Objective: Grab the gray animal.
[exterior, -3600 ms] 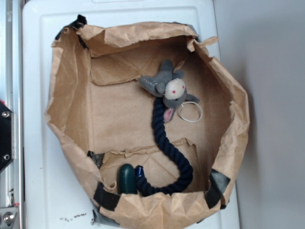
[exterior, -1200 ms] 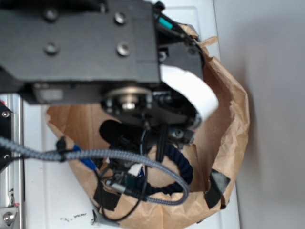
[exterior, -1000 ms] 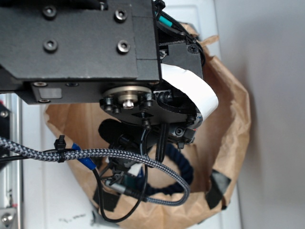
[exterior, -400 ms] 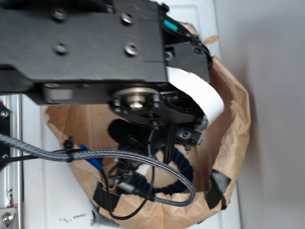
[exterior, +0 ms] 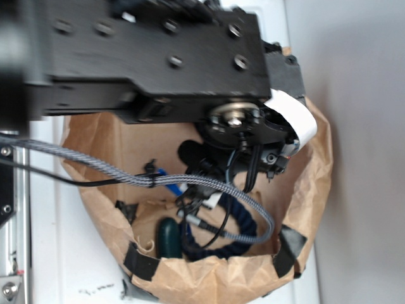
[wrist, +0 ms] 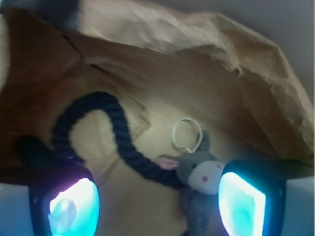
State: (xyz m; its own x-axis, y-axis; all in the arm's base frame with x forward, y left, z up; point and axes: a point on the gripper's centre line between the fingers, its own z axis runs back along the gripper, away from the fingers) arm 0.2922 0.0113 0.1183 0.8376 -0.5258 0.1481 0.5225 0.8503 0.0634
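Gray animal (wrist: 201, 173) lies off-centre between the wide-open pincer (wrist: 157, 204) fingers, against the right pad (wrist: 241, 205); its navy tail (wrist: 106, 132) trails toward ten o'clock.

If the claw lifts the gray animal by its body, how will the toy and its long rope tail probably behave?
The gray animal looks plush, so it will likely squash and feel light. Its navy rope tail lies curved, so it will probably dangle and drag. The white ring beside its ear may be nudged.
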